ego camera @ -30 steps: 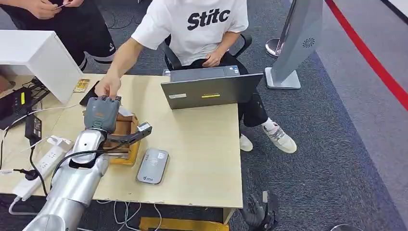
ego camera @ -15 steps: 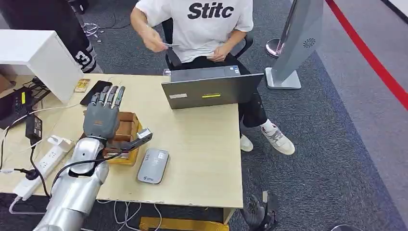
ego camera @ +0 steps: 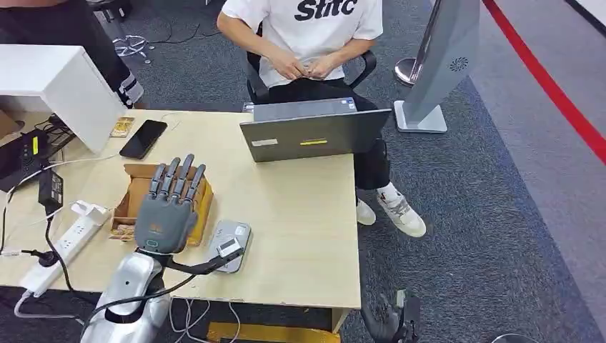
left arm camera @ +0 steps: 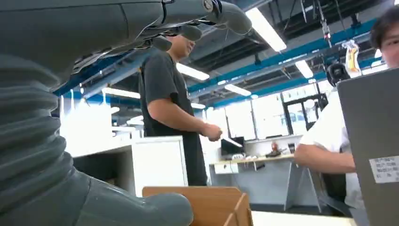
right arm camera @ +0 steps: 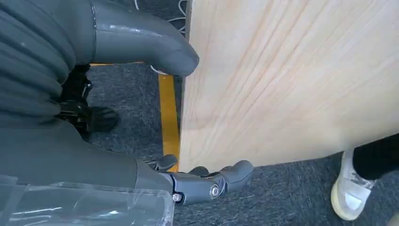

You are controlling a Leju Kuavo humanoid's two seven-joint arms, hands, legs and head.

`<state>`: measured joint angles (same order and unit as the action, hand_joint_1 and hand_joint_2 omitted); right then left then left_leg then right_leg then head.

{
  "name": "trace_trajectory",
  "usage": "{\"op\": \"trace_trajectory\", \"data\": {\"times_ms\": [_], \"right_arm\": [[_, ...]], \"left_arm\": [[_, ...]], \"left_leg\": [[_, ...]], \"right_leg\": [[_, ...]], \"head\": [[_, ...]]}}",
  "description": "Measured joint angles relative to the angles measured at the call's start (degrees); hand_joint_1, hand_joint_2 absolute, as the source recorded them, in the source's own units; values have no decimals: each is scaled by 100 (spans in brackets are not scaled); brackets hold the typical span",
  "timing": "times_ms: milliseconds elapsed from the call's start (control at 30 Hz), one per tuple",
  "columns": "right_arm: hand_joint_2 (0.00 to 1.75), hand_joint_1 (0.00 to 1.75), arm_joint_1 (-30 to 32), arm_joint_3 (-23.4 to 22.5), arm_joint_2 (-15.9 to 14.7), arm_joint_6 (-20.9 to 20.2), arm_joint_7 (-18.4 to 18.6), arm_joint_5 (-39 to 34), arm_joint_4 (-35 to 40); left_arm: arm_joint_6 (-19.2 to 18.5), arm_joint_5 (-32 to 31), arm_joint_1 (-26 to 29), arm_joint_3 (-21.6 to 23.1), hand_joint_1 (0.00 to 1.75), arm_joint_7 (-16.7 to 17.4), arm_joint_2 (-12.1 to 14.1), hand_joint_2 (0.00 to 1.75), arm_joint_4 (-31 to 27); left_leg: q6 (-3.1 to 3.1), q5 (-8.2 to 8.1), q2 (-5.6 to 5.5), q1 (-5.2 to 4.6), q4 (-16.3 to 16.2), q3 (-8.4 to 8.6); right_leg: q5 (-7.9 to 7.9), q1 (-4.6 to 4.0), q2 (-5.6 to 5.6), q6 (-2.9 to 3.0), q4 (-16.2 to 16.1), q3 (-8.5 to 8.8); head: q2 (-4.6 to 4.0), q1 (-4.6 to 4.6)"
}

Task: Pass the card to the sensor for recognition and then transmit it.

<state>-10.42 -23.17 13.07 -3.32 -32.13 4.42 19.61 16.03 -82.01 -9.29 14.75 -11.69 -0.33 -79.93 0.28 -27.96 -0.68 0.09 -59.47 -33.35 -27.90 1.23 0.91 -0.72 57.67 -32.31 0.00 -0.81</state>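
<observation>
Head view. Left hand (ego camera: 170,207) hovering palm-down above a brown box (ego camera: 132,187) on the table (ego camera: 300,214), fingers (ego camera: 176,177) stretched out straight and slightly fanned, gripping nothing and touching nothing. Grey sensor (ego camera: 233,233) lying flat just beside the box, on the thumb side of this hand and close under its wrist, long axis running roughly away from the robot. No card plainly visible in the hand, on the sensor or on the bare tabletop. Seated person's hands (ego camera: 300,68) held together beyond the laptop (ego camera: 314,134), well apart from the hand; impossible to tell whether a card sits between them. Left hand by far the nearer to both box and sensor.

Left wrist view. Left hand (left arm camera: 84,42) seen from behind, fingers (left arm camera: 221,12) reaching straight out with thumb (left arm camera: 141,209) set well apart from them, open air between. Box (left arm camera: 202,202) rim low beneath the hand, laptop (left arm camera: 371,141) back off to one side. No card between thumb and fingers.

Right wrist view. Right hand (right arm camera: 117,155) hanging beside the table (right arm camera: 291,80) edge, over carpet. Thumb (right arm camera: 141,44) and fingers (right arm camera: 221,183) loosely apart, holding nothing and not pressing on the wood. No card or sensor nearby.
</observation>
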Motion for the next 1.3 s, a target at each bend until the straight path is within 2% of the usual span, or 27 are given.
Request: {"op": "trace_trajectory", "data": {"times_ms": [100,267,500,800,1167,1200,1233,1300], "right_arm": [[175,0,45,-65,-13,0,-51,0,26],[175,0,97,-140,-31,0,-101,61,92],[175,0,114,-216,-33,0,-112,306,160],[175,0,98,-223,-33,0,-92,463,184],[175,0,26,-216,-15,0,-83,590,173],[175,0,23,-216,-11,0,-83,614,173],[175,0,18,-216,-7,0,-83,627,173],[175,0,15,-214,-2,0,-83,629,173]], "left_arm": [[-178,79,331,111,0,-29,11,175,-210],[-156,180,752,134,0,273,94,175,-372],[-258,247,980,-329,0,315,227,175,-324],[-256,136,856,-918,0,349,289,175,78],[-27,-142,390,-1042,0,326,195,175,900],[-22,-153,365,-1042,61,323,175,175,942],[-20,-164,344,-1042,175,319,164,175,974],[-20,-164,316,-1042,175,306,136,175,1029]], "left_leg": [[0,0,1,0,0,0],[1,-2,-1,0,2,-4],[0,0,-1,1,3,-3],[-1,1,-3,1,3,-4],[-1,1,-3,0,2,-3],[-1,1,-3,0,2,-3],[-1,1,-2,0,2,-3],[-1,1,-2,0,2,-4]], "right_leg": [[0,0,1,0,1,1],[-3,0,-1,-1,0,0],[-3,-1,-2,0,1,0],[-2,0,-3,0,1,0],[-1,0,-4,0,1,0],[-2,0,-4,0,1,0],[-2,0,-3,0,1,0],[-2,0,-3,0,1,0]], "head": [[0,0],[0,0],[0,2],[0,0],[0,0],[0,0],[0,0],[0,2]]}}
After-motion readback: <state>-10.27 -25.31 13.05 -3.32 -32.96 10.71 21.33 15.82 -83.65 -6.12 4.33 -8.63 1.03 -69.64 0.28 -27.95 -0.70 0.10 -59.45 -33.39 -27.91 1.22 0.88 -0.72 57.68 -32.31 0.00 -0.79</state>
